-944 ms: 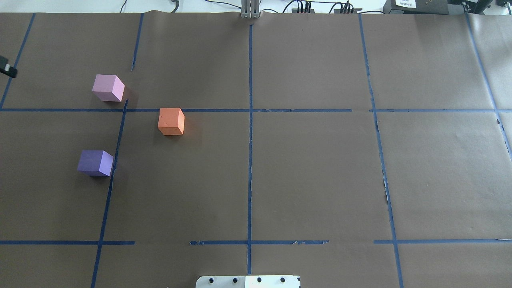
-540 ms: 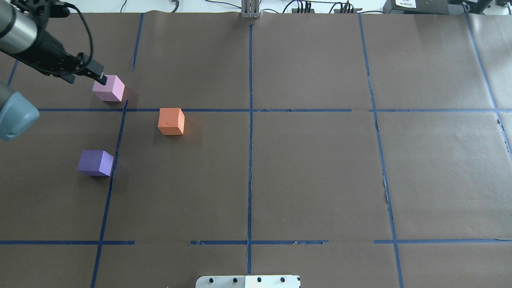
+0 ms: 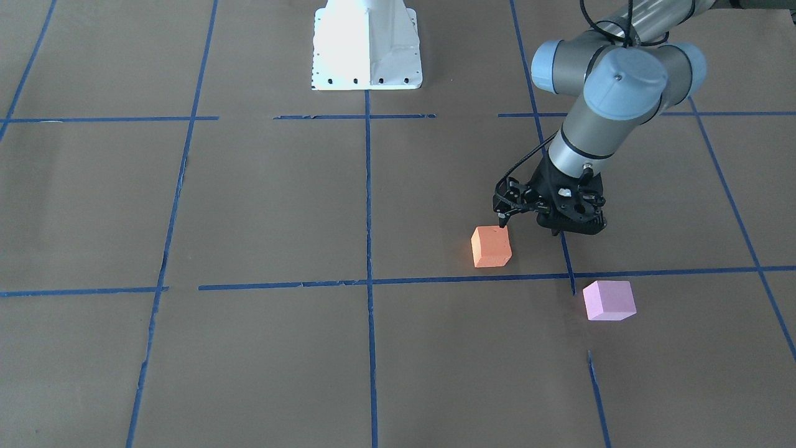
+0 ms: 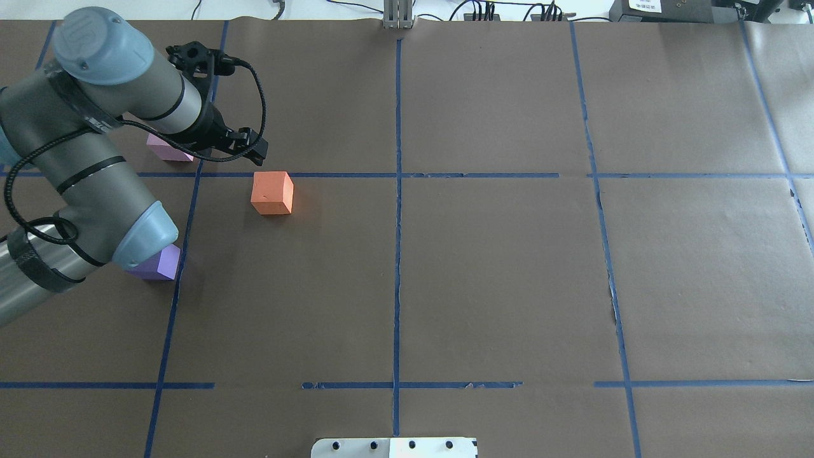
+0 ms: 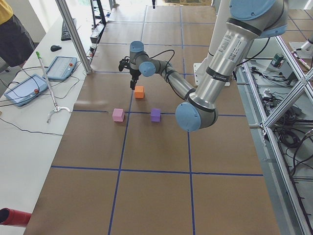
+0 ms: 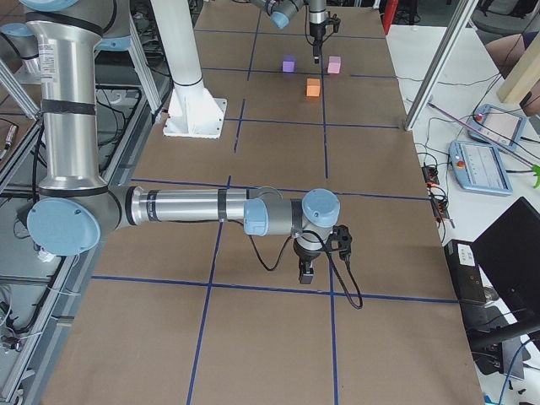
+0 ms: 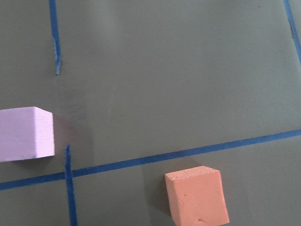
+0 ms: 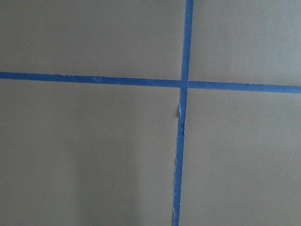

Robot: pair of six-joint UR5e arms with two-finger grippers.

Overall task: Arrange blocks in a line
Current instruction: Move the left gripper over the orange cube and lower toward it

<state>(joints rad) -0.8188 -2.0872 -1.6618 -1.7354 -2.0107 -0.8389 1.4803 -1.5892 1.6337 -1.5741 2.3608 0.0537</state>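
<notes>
Starting nearest the robot: the violet-purple block sat flat on the brown-papered table, largely hidden under the left arm's elbow in the overhead view. Farther out, the orange block sat just on the robot's side of a blue tape line; it was a matte, sharp-edged cube with small dents in one face. The left gripper hung above the table near it, touching no block; I could not tell whether its jaws were parted or closed. The light pink block lay beyond the line, matte and unmarked. The right gripper was well apart, its jaw state unreadable.
</notes>
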